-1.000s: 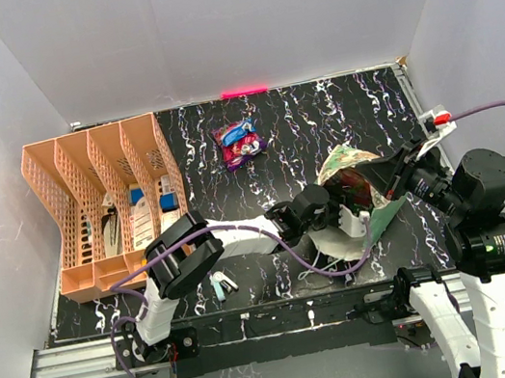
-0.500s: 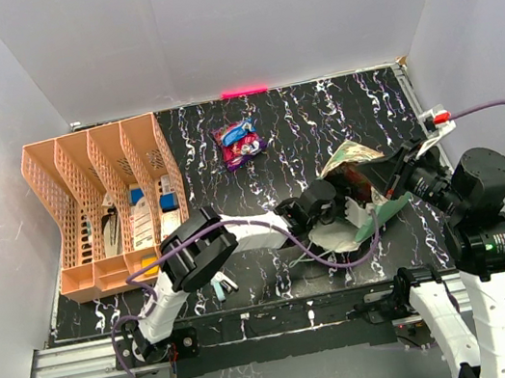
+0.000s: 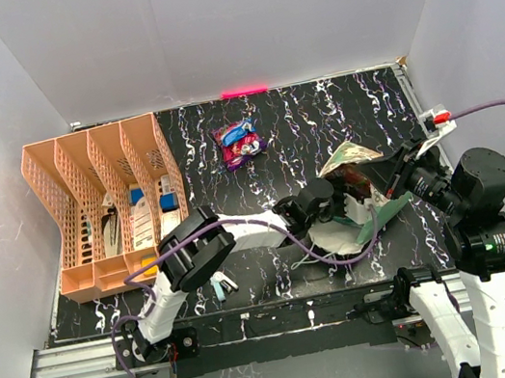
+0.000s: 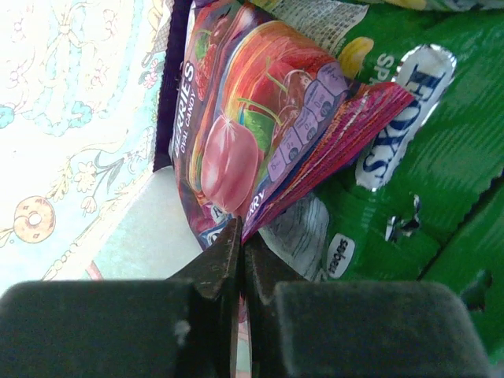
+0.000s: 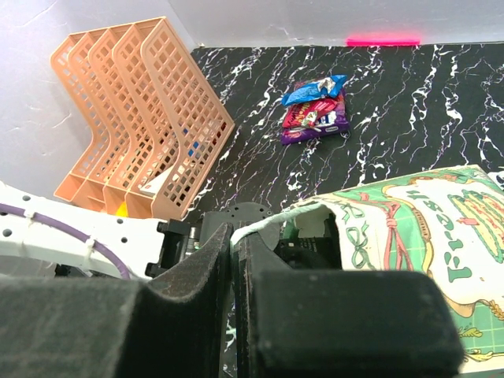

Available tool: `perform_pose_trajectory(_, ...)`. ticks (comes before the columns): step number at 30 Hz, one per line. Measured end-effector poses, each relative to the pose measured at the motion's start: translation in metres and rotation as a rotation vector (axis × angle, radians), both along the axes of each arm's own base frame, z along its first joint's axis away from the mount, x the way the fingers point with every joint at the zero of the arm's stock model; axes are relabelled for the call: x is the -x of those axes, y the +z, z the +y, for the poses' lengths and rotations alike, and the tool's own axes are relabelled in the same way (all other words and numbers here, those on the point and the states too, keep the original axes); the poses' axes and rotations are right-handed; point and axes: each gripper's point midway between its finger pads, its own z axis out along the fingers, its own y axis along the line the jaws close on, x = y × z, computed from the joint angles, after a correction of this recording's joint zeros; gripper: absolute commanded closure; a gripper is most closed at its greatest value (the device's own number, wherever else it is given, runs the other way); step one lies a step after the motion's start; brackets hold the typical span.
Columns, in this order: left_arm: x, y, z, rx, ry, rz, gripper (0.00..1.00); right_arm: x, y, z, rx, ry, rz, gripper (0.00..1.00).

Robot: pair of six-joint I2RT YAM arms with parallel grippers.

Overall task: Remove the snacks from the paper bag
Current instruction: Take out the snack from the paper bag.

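The cream paper bag (image 3: 356,153) with green print lies on its side at the right of the table. My right gripper (image 5: 236,246) is shut on the rim of the bag (image 5: 394,213) and holds its mouth up. My left gripper (image 4: 241,244) reaches inside the mouth and is shut on the edge of a red and purple cherry candy packet (image 4: 260,118). Green packets (image 4: 425,165) lie behind it inside the bag. A few packets, blue, red and purple (image 3: 238,142), lie together on the table at the back; they also show in the right wrist view (image 5: 315,114).
An orange slotted tray (image 3: 103,201) with small items stands at the left; it also shows in the right wrist view (image 5: 138,118). A small pale object (image 3: 221,284) lies near the front edge. Grey walls close in the table on three sides.
The bag's upper side has stayed about the same. My left gripper has moved slightly toward the back of the table at the bag's mouth.
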Motion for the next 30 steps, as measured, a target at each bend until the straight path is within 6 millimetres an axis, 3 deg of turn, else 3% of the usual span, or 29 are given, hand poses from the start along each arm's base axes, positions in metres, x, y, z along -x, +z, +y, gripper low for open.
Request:
perform_pose_trajectory(10,0.027,0.029,0.036,0.082,0.028,0.096,1.00,0.001,0.001,-0.001,0.001,-0.007,-0.006,0.93)
perform_pose_trajectory(22,0.106,0.104,0.081,0.219,-0.019,0.205,1.00,0.003,0.004,-0.002,0.001,-0.015,-0.025,0.93)
perform_pose_trajectory(27,0.138,0.139,0.089,0.282,-0.092,0.289,1.00,0.002,0.006,-0.002,0.001,-0.019,-0.034,0.93)
perform_pose_trajectory(30,0.154,0.147,0.091,0.288,-0.129,0.329,1.00,0.001,0.009,-0.002,-0.004,-0.020,-0.044,0.93)
